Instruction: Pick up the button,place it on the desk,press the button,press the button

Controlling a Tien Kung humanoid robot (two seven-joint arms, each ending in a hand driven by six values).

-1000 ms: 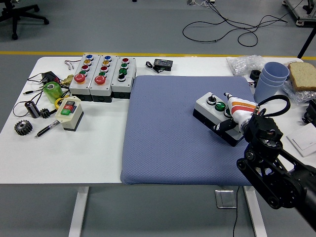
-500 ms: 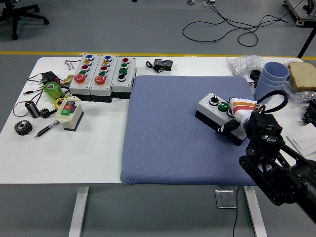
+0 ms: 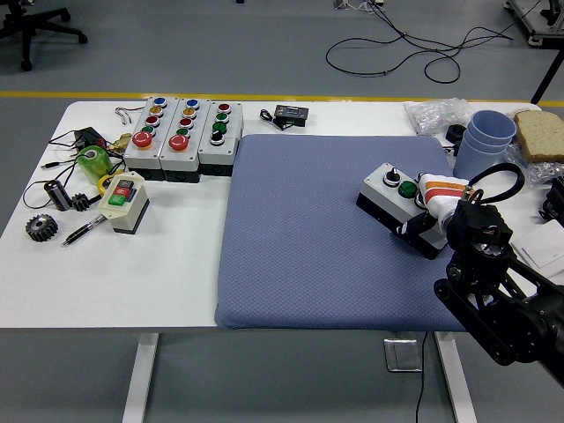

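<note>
My fingers [image 3: 432,204] of the right hand [image 3: 436,210] are curled around the right end of the button box [image 3: 398,204], and they hold it; I see the white hand with orange stripes pressed against the box, but the fingertips are partly hidden behind my black arm [image 3: 493,291]. The button box is grey on top with a black base, and it carries a black knob and a green button. It sits tilted at the right side of the blue mat [image 3: 326,229], in the right middle of the frame; I cannot tell if its bottom touches the mat or is a little above it. My arm comes in from the lower right corner.

The mat lies on the white bench [image 3: 132,273] and covers its centre and right part. At the upper left of the frame three bigger button boxes [image 3: 183,137] stand side by side, touching each other. Just below them is a small switch box [image 3: 125,201] with a red and a green key. Near it, at the left, I see a green roll [image 3: 92,164], a gear [image 3: 40,227] and a pen [image 3: 85,231]. At the upper right stand stacked blue cups [image 3: 486,141] and beside them a slice of bread [image 3: 539,134].
</note>
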